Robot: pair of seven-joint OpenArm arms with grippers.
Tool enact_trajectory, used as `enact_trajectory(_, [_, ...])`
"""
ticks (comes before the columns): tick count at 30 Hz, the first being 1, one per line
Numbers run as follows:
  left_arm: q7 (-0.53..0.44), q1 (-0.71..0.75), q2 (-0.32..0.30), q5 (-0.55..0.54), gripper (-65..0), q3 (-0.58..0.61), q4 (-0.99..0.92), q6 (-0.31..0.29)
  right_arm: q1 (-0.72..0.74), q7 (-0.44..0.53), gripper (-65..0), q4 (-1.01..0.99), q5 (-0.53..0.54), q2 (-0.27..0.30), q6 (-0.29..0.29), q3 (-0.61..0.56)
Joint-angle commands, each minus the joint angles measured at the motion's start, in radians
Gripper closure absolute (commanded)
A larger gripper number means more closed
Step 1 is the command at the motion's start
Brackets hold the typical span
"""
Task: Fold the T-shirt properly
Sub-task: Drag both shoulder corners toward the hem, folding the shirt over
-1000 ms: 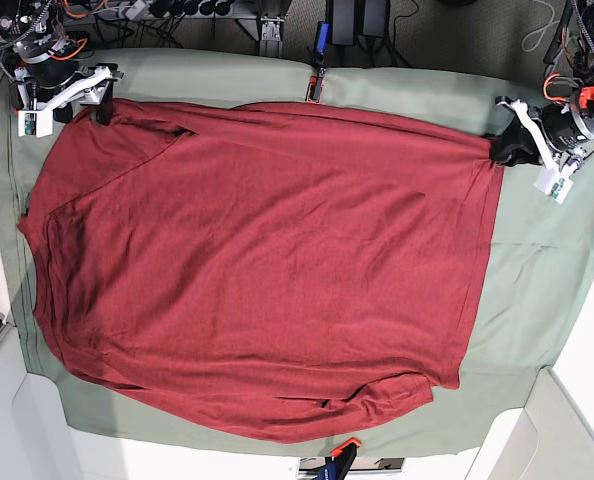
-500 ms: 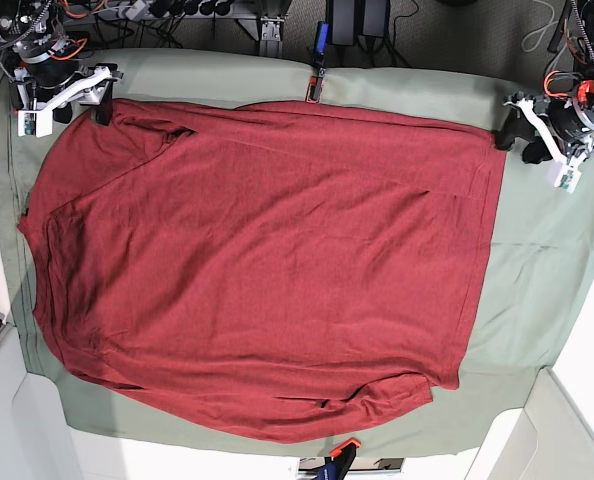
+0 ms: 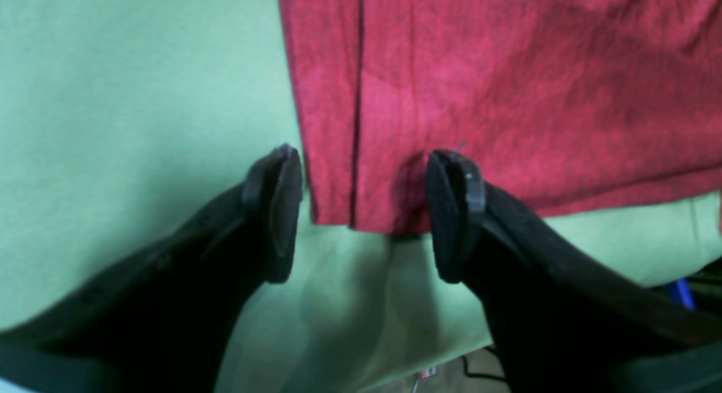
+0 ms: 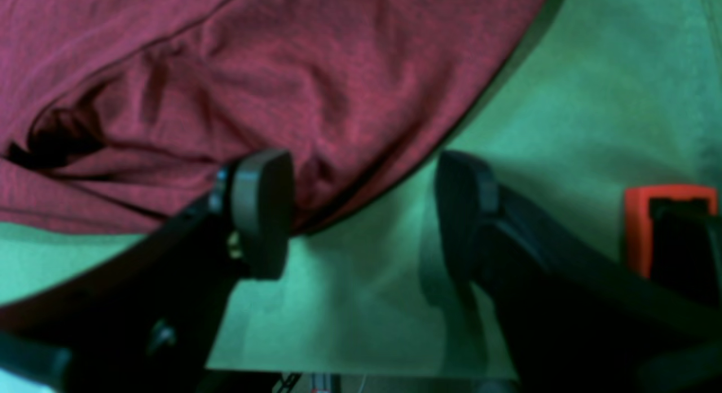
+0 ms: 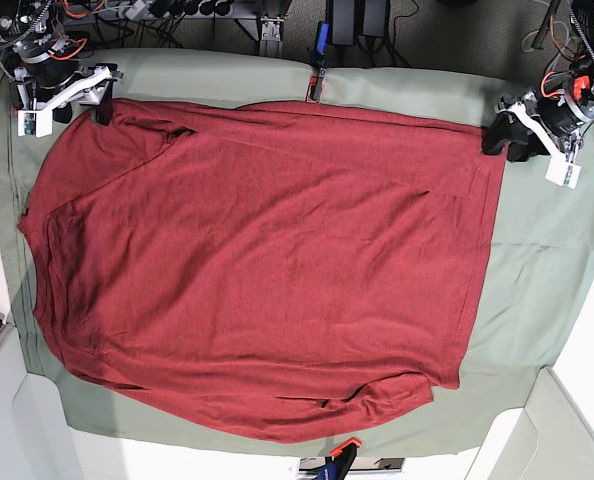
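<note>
T-shirt (image 5: 257,270) spread flat, both grippers agape.
Left gripper (image 3: 361,212) and right gripper (image 4: 361,212) hold nothing; wrist views blurred, sleeve folds at 9 o'clock indistinct.

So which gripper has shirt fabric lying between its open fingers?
The left gripper: the T-shirt's hemmed corner lies between its fingers. The right gripper's gap shows mostly green cover.

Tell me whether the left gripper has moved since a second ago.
Yes. The left gripper has let go of the T-shirt corner and shifted slightly up the base view, away from the hem, its jaws now open.
</note>
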Motion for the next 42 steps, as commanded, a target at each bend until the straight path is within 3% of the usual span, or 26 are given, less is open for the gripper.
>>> enact_trajectory(1, [0.029,0.0,-0.008,-0.017,-37.9,-0.003,0.009,-0.011,-0.006,0.008,-39.6,0.013,0.002,0.008,-0.003,0.005])
enact_trajectory(8, [0.051,0.0,-0.006,-0.047,-37.8,0.063,0.009,-0.048,-0.006,0.007,-39.6,0.013,0.01,0.008,-0.003,0.005])
enact_trajectory(15, [-0.014,0.0,0.018,0.046,-37.3,0.12,0.009,-0.032,-0.006,0.007,-39.4,0.013,0.01,0.008,-0.003,0.005])
enact_trajectory(17, [-0.017,0.0,0.018,0.065,-29.7,0.12,0.009,-0.032,-0.006,0.008,-38.4,0.013,0.01,0.008,-0.003,0.005])
enact_trajectory(19, [-0.021,0.0,0.018,0.08,-14.4,0.12,0.01,-0.033,-0.005,0.008,-27.5,0.013,0.01,0.008,-0.003,0.005])
enact_trajectory(21, [-0.032,0.0,0.018,0.099,-5.3,0.12,0.01,-0.034,-0.005,0.008,-15.9,0.013,0.01,0.008,0.003,0.005])
enact_trajectory(25, [-0.038,0.0,0.018,0.137,-3.8,0.119,0.016,-0.068,-0.002,0.012,0.0,0.013,0.009,0.008,0.068,0.005])
enact_trajectory(32, [0.061,0.009,-0.003,0.12,0.0,0.054,0.122,-0.068,-0.003,-0.038,0.0,0.048,0.01,0.008,0.08,0.019])
enact_trajectory(36, [0.068,0.045,-0.059,0.059,0.0,0.018,0.198,-0.068,-0.003,-0.045,0.0,0.097,0.019,0.008,0.079,0.06])
enact_trajectory(42, [0.063,0.052,-0.136,0.061,0.0,0.013,0.236,-0.068,0.01,-0.043,0.0,0.131,0.1,0.009,0.079,0.15])
